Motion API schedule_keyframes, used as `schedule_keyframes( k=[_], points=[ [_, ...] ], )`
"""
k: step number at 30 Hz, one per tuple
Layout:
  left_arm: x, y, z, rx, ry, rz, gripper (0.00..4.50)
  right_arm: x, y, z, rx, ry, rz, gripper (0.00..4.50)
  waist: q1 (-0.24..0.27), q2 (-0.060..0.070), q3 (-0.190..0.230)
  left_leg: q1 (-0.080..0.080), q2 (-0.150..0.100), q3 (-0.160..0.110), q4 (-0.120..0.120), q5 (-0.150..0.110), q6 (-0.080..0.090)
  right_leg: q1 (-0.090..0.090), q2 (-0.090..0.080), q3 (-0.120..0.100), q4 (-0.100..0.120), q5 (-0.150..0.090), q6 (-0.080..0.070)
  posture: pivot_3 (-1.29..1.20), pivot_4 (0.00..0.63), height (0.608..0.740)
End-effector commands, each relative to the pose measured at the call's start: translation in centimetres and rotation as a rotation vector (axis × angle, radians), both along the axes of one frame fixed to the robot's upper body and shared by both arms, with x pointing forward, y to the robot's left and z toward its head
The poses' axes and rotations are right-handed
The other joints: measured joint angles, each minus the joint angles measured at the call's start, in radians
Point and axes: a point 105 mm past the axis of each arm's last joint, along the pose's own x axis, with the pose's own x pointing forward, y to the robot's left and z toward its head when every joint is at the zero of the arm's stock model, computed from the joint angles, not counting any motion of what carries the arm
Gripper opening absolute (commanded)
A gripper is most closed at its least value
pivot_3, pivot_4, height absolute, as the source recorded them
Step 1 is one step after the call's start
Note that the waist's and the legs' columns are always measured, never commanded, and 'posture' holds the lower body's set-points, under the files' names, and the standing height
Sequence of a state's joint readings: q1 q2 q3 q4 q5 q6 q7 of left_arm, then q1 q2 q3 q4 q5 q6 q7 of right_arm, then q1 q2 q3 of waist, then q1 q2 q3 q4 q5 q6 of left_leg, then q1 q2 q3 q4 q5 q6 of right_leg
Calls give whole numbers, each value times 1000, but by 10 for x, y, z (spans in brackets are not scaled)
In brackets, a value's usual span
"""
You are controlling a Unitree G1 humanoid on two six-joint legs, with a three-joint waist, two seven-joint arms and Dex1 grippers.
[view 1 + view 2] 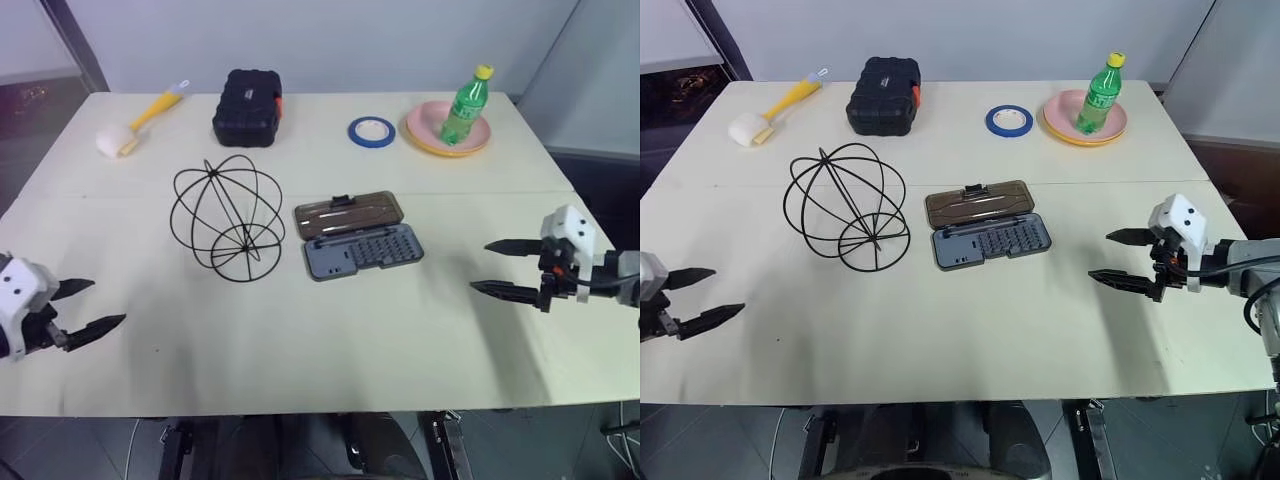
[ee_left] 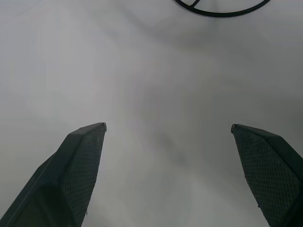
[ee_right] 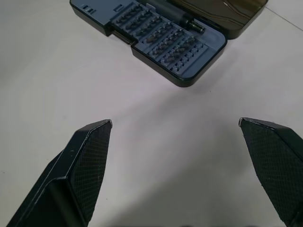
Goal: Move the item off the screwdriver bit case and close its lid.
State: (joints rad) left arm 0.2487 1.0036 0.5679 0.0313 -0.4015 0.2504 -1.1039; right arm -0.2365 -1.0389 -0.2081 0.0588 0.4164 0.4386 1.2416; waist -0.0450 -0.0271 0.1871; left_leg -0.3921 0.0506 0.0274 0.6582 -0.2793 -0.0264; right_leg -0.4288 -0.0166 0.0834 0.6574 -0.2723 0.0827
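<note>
While lying open at frame centre on the counter (image 1: 420, 330), screwdriver bit case (image 1: 365, 252) separate from wire globe (image 1: 227, 217), just left of it. Smoky-brown lid (image 1: 348, 213) folded back flat on far side of tray. Left gripper (image 1: 88, 307) at lower left, jaws released, empty. Right gripper (image 1: 502, 268) at right edge, jaws released, empty, well apart from case.

It looks like a lab or test room: a bare cream rectangular counter (image 1: 300, 330) set before plain pale partition walls (image 1: 330, 40) at the top of the frame, with unrelated props spaced apart, like a chunky black plastic box (image 1: 247, 106) and a blue tape roll (image 1: 371, 131).
</note>
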Motion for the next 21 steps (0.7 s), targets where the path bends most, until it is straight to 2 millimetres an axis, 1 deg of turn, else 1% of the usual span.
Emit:
schedule_keyframes(
  k=[1, 7, 10, 12, 16, 17, 19, 21],
  points=[
    [-1, 2, 12, 13, -48, 11, 4443, 4, 4, 13, -4, -58, 13, 4500, -1, 0, 0, 0, 0, 0, 0, 0, 0, 0, 0, 0, 0, 0, 0, 0, 150, 737],
    [4, 2, 17, -18, -91, 53, 4443, 10, 4, 14, -5, -85, -11, 4500, 0, 0, 0, 0, 0, 0, 0, 0, 0, 0, 0, 0, 0, 0, 0, 0, 150, 737],
    [12, -9, 26, -90, -148, 53, 4443, 12, 10, 17, 61, -83, -28, 4500, 0, 0, 0, 0, 0, 0, 0, 0, 0, 0, 0, 0, 0, 0, 0, 0, 150, 737],
    [15, -24, 34, -123, -184, 17, 4443, 8, 19, 22, 106, -68, -4, 4500, 1, 0, 0, 0, 0, 0, 0, 0, 0, 0, 1, 0, 0, 0, 1, 0, 150, 737],
    [28, -54, 57, -211, -282, -29, 4443, -18, 59, 42, 206, -40, 149, 4500, 3, 0, 0, -1, 0, -1, 0, 0, 0, 1, 1, 0, 0, 2, 4, 0, 150, 737],
    [30, -61, 61, -229, -290, -50, 4443, -26, 72, 51, 241, -35, 197, 4500, 3, 0, 0, -1, 0, -2, 1, 0, 0, 1, 1, -1, 0, 2, 4, 0, 150, 737],
    [36, -77, 65, -240, -292, -102, 4443, -39, 95, 68, 301, -25, 286, 4500, 1, 0, 0, 0, 0, -2, 1, 0, 0, 1, 2, -1, 0, 3, 4, 0, 150, 737],
    [40, -85, 67, -251, -289, -131, 4443, -46, 106, 78, 333, -19, 321, 4500, -1, 0, 0, 0, 0, -2, 1, 0, 0, 2, 2, -1, 1, 3, 4, 0, 150, 737]
  ],
)
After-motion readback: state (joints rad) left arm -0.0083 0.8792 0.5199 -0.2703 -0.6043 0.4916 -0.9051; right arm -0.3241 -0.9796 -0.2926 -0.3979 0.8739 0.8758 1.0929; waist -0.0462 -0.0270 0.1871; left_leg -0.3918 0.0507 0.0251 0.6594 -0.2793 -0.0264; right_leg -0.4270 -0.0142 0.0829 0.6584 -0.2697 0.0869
